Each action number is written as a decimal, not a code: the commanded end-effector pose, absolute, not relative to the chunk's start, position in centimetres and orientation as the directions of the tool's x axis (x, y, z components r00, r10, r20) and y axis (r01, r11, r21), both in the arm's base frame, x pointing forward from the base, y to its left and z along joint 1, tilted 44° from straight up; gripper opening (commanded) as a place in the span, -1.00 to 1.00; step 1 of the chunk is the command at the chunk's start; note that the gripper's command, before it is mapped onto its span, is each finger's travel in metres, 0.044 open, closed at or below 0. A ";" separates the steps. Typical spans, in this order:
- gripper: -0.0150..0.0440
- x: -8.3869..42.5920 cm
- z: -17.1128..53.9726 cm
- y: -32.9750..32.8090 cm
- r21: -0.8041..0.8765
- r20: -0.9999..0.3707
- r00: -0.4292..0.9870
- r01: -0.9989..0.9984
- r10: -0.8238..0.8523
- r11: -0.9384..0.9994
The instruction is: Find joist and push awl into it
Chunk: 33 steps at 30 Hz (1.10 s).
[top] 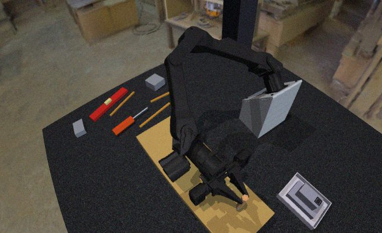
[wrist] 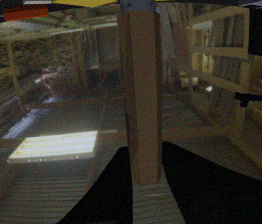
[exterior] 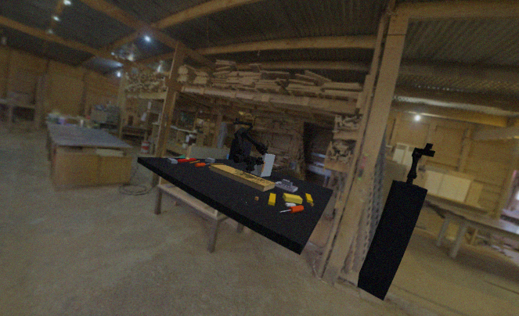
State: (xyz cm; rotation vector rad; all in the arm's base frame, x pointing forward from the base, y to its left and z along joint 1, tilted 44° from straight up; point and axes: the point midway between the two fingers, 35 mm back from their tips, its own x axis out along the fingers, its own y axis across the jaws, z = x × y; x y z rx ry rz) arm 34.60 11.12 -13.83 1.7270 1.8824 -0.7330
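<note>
My gripper (top: 244, 199) (wrist: 144, 150) is shut on the awl's wooden handle (wrist: 144, 95), which stands between the fingertips above the right part of the floor panel (top: 151, 139) (exterior: 233, 173). The awl's metal point is not clearly visible, and I cannot tell whether it touches the panel. The grey stud finder (top: 304, 193) lies in the light grey tray (top: 295, 213), right of the panel. The joist is hidden under the panel.
A red level (top: 99, 109), orange sticks (top: 154, 115), an orange-handled screwdriver (top: 123, 125) and grey blocks (top: 155, 81) lie left of and behind the panel. A pale slanted box (top: 279, 106) stands behind. Yellow blocks (exterior: 292, 198) and another screwdriver (exterior: 297, 209) lie beyond the panel's tray end.
</note>
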 end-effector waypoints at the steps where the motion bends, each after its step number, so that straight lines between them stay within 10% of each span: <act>1: -0.49 34.5 -14.2 10.9 -0.066 -0.666 -0.092 0.996 0.740 0.065; 33: -0.49 34.4 -16.4 8.7 -0.067 -0.666 -0.093 0.996 0.740 0.065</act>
